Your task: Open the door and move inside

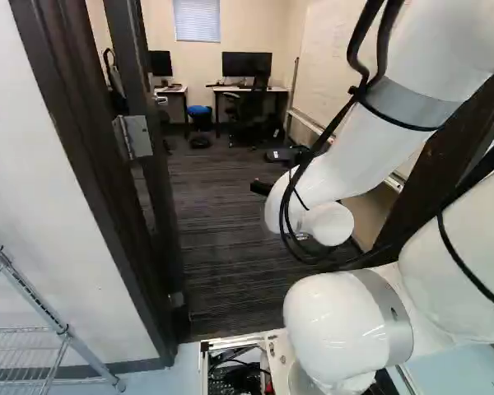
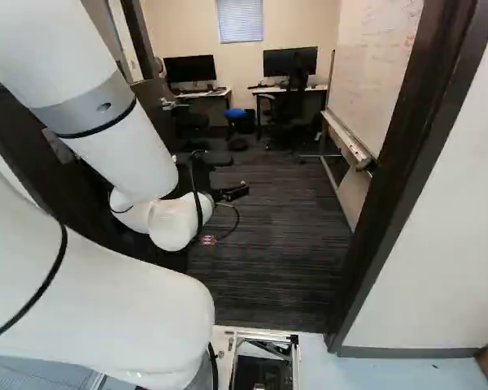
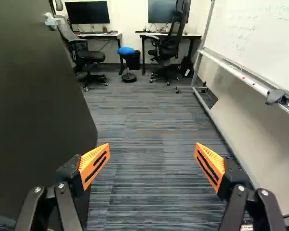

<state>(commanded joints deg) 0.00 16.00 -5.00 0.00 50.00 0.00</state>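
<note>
The dark door (image 3: 33, 110) stands swung open into the room, beside the gripper, with its lever handle (image 3: 51, 21) farther ahead in the wrist view. In the left base view the door's hinged edge (image 1: 155, 169) shows near the dark frame (image 1: 86, 123). My gripper (image 2: 233, 192) is past the doorway in the right base view, pointing into the room. Seen from the wrist, the gripper (image 3: 151, 158) has its orange pads wide apart with only carpet beyond them. One finger is close to the door's face; whether they touch, I cannot tell.
The right door post (image 2: 407, 162) rises beside the base's path. Past it a whiteboard (image 3: 260, 38) on a wheeled frame lines the wall. Desks (image 2: 301, 88), office chairs (image 3: 168, 45) and a blue stool (image 3: 127, 51) stand at the back. A wire rack (image 1: 41, 333) is outside, left.
</note>
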